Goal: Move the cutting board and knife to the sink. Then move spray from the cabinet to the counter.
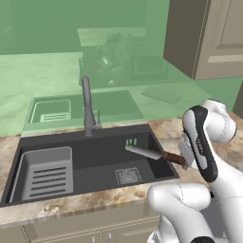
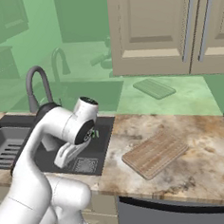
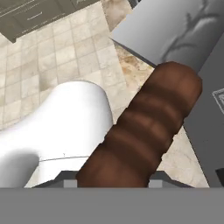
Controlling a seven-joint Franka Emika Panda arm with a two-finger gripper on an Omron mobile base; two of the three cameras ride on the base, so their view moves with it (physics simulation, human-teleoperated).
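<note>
Kitchen: sink point(image 1: 95, 163) with faucet point(image 1: 87, 109), stone counter point(image 2: 183, 141), wall cabinet point(image 2: 169, 28)

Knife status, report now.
Gripper shut on the knife by its handle, blade out over the sink. Cutting board on the counter, not moved yet. Nothing blocking the basin.

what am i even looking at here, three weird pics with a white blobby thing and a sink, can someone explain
These are rendered pictures of a kitchen with a white robot arm on a base that can drive. Two cameras sit behind the arm, one to its left and one to its right; the third rides on its hand. The gripper is shut on the knife by its brown handle, so the grey blade sticks out over the dark sink. In the hand view that handle looms close up. The wooden cutting board lies on the marbled counter, to the right of the sink. Closed beige cabinet doors hang above.
</note>
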